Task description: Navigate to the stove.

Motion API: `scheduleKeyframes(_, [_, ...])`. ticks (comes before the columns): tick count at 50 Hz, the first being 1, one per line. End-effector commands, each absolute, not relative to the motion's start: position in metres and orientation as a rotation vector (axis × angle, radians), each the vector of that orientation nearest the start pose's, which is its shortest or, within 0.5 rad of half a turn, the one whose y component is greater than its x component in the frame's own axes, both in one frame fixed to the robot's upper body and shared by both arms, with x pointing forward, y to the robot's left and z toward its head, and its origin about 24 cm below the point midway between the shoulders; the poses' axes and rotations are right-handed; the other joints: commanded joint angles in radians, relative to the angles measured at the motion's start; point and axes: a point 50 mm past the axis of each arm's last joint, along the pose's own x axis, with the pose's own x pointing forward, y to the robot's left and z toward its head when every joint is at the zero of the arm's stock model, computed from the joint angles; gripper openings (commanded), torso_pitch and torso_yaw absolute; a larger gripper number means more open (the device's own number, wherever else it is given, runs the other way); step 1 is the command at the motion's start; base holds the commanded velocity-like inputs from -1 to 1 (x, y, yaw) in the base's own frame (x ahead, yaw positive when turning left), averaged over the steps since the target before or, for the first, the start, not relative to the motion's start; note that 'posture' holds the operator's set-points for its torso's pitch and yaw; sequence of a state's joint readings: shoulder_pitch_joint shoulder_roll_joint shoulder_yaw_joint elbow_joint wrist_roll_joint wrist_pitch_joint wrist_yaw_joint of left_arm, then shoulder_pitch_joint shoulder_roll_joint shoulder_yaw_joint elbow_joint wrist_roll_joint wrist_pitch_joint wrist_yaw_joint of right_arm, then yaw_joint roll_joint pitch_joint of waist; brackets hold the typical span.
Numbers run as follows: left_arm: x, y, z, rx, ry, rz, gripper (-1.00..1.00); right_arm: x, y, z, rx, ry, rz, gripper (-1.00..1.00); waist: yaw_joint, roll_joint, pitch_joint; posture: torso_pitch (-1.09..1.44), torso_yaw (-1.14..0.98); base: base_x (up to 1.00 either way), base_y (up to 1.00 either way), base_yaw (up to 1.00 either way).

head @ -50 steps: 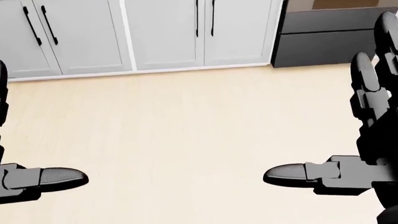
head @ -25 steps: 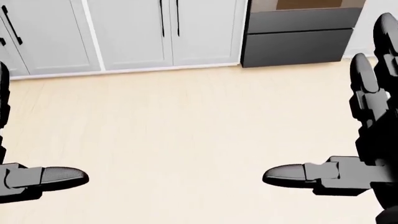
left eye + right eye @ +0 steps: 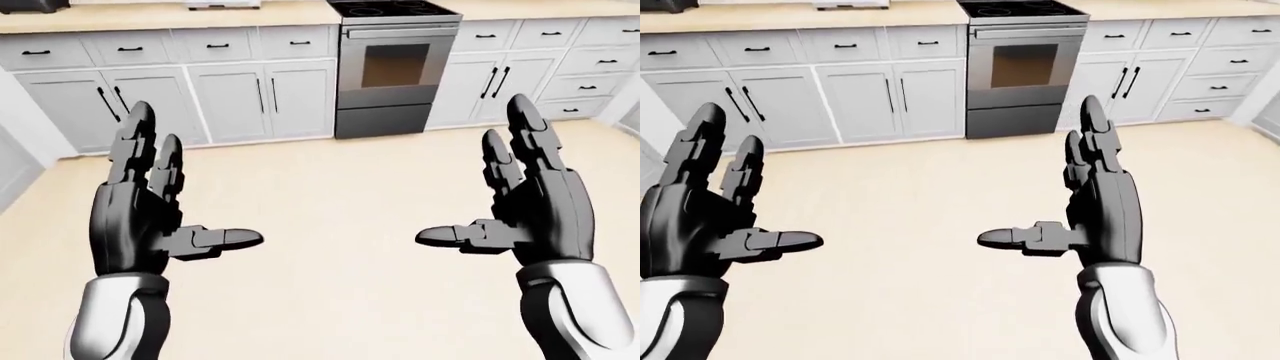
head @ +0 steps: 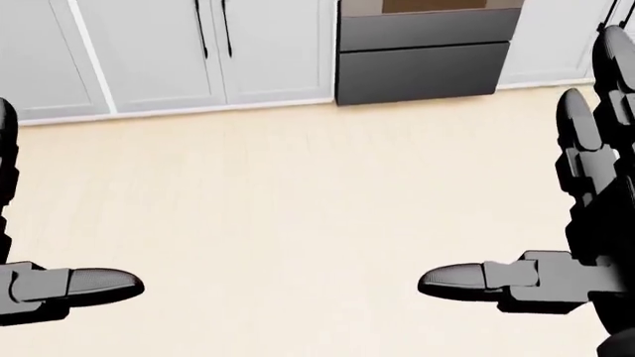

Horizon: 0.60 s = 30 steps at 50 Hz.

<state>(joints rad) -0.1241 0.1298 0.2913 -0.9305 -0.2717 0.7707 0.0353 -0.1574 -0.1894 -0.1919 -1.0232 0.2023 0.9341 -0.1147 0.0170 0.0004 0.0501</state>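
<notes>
Stove (image 3: 395, 67) sits at top centre of the L-eye view, built into a run of white cabinets (image 3: 230, 101) w/ black handles; glass cooktop on top, oven door w/ brownish window, dark drawer below. Bench (image 3: 160, 15) runs along the top on both sides of it, pale wood colour. A white object shows at the top edge left of the stove, too cropped to ID.

Pale wood floor (image 3: 330, 195) lies between robot and stove.

Left hand (image 3: 140, 217) is up at lower left, palm inward, fingers spread and released, thumb pointing right, grasping nothing. Right hand (image 3: 530, 206) mirrors it at lower right, fingers spread, thumb pointing left, also nothing in it. Hands well apart.

Head view looks down: stove's lower door and drawer at top centre-right, cabinet doors to its left, thumbs at both lower edges.
</notes>
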Motion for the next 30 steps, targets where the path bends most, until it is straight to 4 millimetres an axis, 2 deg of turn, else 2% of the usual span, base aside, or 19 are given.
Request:
scheduleKeyframes(1, [0.2032,0.1904,0.2146,-0.026,-0.385,0.071,1.00,0.1992,-0.1769,0.2195,-0.073,-0.330,-0.086,1.00,0.002,-0.002,-0.010,0.00,0.00,0.00,-0.58,0.00])
scheduleKeyframes(5, [0.2031,0.1910,0.2147,-0.028,-0.386,0.073,1.00,0.1992,-0.1767,0.2186,-0.074,-0.328,-0.086,1.00,0.005,0.024,-0.009,0.00,0.00,0.00,-0.58,0.00])
scheduleKeyframes(6, [0.2033,0.1910,0.2148,-0.028,-0.386,0.073,1.00,0.1993,-0.1769,0.2189,-0.074,-0.329,-0.086,1.00,0.006,0.037,-0.011,0.00,0.00,0.00,-0.58,0.00])
scheduleKeyframes(7, [0.2036,0.1911,0.2146,-0.028,-0.386,0.074,1.00,0.1994,-0.1769,0.2191,-0.074,-0.329,-0.087,1.00,0.008,0.062,-0.024,0.00,0.00,0.00,-0.56,0.00])
scheduleKeyframes(8, [0.2037,0.1912,0.2146,-0.029,-0.386,0.074,1.00,0.1994,-0.1769,0.2190,-0.073,-0.328,-0.086,1.00,0.019,0.035,-0.019,0.00,0.00,0.00,-0.57,0.00])
scheduleKeyframes(10, [0.2031,0.1913,0.2152,-0.029,-0.386,0.075,1.00,0.1993,-0.1769,0.2190,-0.073,-0.330,-0.086,1.00,0.010,0.054,-0.026,0.00,0.00,0.00,-0.56,0.00])
scheduleKeyframes(12, [0.2034,0.1912,0.2145,-0.027,-0.386,0.074,1.00,0.1990,-0.1771,0.2181,-0.074,-0.327,-0.087,1.00,0.010,0.057,-0.044,0.00,0.00,0.00,-0.57,0.00])
scheduleKeyframes(13, [0.2035,0.1912,0.2141,-0.027,-0.386,0.074,1.00,0.1990,-0.1771,0.2179,-0.074,-0.327,-0.088,1.00,0.010,0.050,-0.041,0.00,0.00,0.00,-0.55,0.00])
scheduleKeyframes(16, [0.2033,0.1915,0.2143,-0.028,-0.386,0.074,1.00,0.1989,-0.1769,0.2176,-0.074,-0.328,-0.087,1.00,0.014,0.000,-0.022,0.00,0.00,0.00,-0.56,0.00])
scheduleKeyframes(17, [0.2030,0.1913,0.2142,-0.027,-0.386,0.074,1.00,0.1989,-0.1770,0.2176,-0.074,-0.327,-0.087,1.00,0.012,-0.037,-0.032,0.00,0.00,0.00,-0.56,0.00])
scheduleKeyframes(18, [0.2029,0.1913,0.2141,-0.028,-0.385,0.074,1.00,0.1988,-0.1771,0.2175,-0.071,-0.327,-0.087,1.00,0.002,-0.103,-0.050,0.00,0.00,0.00,-0.56,0.00])
scheduleKeyframes(19, [0.2028,0.1911,0.2140,-0.027,-0.385,0.073,1.00,0.1988,-0.1771,0.2173,-0.073,-0.327,-0.088,1.00,-0.001,-0.059,-0.032,0.00,0.00,0.00,-0.55,0.00])
scheduleKeyframes(20, [0.2025,0.1909,0.2141,-0.027,-0.385,0.072,1.00,0.1988,-0.1770,0.2173,-0.074,-0.327,-0.088,1.00,-0.001,-0.061,-0.028,0.00,0.00,0.00,-0.56,0.00])
scheduleKeyframes(22, [0.2031,0.1911,0.2135,-0.027,-0.385,0.073,1.00,0.1989,-0.1769,0.2176,-0.074,-0.326,-0.087,1.00,-0.007,-0.041,-0.030,0.00,0.00,0.00,-0.55,0.00])
scheduleKeyframes(26, [0.2048,0.1909,0.2132,-0.026,-0.385,0.072,1.00,0.1991,-0.1770,0.2176,-0.074,-0.326,-0.087,1.00,0.000,-0.002,-0.010,0.00,0.00,0.00,-0.55,0.00])
scheduleKeyframes(30, [0.2046,0.1897,0.2128,-0.025,-0.384,0.069,1.00,0.1993,-0.1771,0.2176,-0.074,-0.325,-0.087,1.00,0.005,0.032,-0.006,0.00,0.00,0.00,-0.55,0.00])
